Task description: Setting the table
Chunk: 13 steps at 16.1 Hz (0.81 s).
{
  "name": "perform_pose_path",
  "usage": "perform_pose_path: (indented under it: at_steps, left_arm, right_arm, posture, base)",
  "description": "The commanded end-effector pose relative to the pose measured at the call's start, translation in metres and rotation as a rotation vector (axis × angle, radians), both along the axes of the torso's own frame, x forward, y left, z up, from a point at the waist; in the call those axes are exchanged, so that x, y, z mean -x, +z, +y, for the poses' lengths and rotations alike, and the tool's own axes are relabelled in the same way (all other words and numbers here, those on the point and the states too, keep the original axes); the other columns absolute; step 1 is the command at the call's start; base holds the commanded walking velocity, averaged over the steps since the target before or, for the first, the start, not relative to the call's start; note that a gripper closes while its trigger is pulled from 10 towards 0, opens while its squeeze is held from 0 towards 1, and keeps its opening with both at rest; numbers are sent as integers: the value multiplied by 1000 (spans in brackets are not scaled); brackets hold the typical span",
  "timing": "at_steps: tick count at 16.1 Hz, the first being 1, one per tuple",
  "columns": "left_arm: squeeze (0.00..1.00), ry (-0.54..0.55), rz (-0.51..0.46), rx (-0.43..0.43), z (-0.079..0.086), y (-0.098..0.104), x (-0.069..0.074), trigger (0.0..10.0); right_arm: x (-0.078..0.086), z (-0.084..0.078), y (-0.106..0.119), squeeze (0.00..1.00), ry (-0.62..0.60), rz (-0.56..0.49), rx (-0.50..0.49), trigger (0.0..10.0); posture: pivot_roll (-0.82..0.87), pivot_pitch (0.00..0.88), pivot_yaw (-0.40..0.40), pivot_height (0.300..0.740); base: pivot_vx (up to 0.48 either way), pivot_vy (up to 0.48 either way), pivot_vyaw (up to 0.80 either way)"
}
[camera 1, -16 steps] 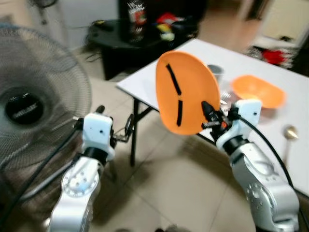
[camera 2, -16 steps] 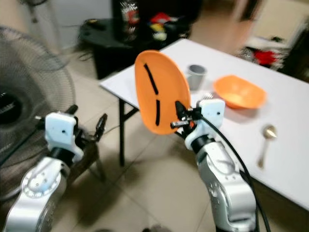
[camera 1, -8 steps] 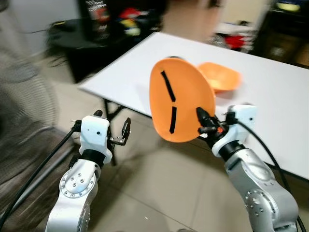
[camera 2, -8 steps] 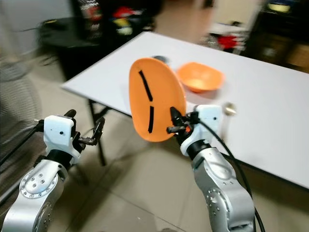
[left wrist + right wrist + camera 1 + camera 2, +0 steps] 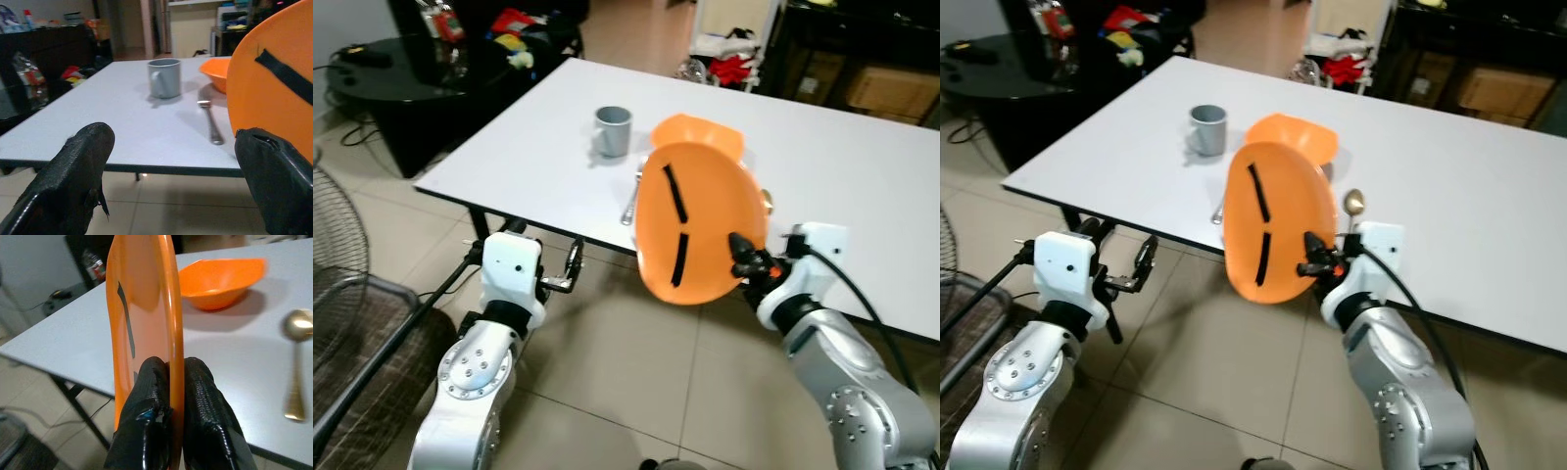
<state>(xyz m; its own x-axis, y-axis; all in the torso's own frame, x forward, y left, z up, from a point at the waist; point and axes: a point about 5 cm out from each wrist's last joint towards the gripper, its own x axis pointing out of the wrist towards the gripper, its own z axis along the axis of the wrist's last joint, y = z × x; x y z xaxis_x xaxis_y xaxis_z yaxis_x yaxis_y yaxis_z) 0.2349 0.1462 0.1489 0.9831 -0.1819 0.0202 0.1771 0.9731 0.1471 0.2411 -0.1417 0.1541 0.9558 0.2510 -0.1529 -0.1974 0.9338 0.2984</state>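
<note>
Right wrist view shows your right gripper (image 5: 168, 382) fingers clenched on the rim of the orange plate (image 5: 695, 220), carrying it on edge at the white desk (image 5: 862, 186)'s near edge. Just beyond wait the orange bowl (image 5: 1298, 132), grey mug (image 5: 613, 130) and spoon (image 5: 1353, 204), so you still must tip it flat; your left gripper (image 5: 570, 269) hangs released just off the desk's edge, free.

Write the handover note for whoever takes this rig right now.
Right gripper: jaws shut on the rim of the plate, held on edge in front of the table.
Left gripper: jaws open, holding nothing, low by the table's near edge.
On the table: mug, bowl, fork, spoon.
Done: plate picked up and carried to the table.
Left: lay the plate flat on the table, then arrange the settings.
</note>
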Motion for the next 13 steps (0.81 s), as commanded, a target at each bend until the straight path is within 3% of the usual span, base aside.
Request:
perform_pose_path:
  at_steps: [1,5,10,13]
  left_arm:
    - [0,5,0,-2,2,-1,0,10000]
    - [0,12,6,-8,6,-1,-3,10000]
    - [0,21,15,-8,7,-2,-3,10000]
    - [0,11,2,29,7,2,-6,10000]
  right_arm:
    - [0,1,6,0,13,-19,1,10000]
    - [0,3,4,0,10,7,-54,10000]
    - [-2,3,2,0,3,27,-54,10000]
    - [-7,3,6,0,-10,12,-71,10000]
  posture:
    - [46,0,-22,740]
    - [47,0,-22,740]
    - [49,0,-16,740]
    - [47,0,-11,740]
  base:
    - [0,454,-781]
    - [0,403,-195]
    - [0,0,0]
    - [0,0,-800]
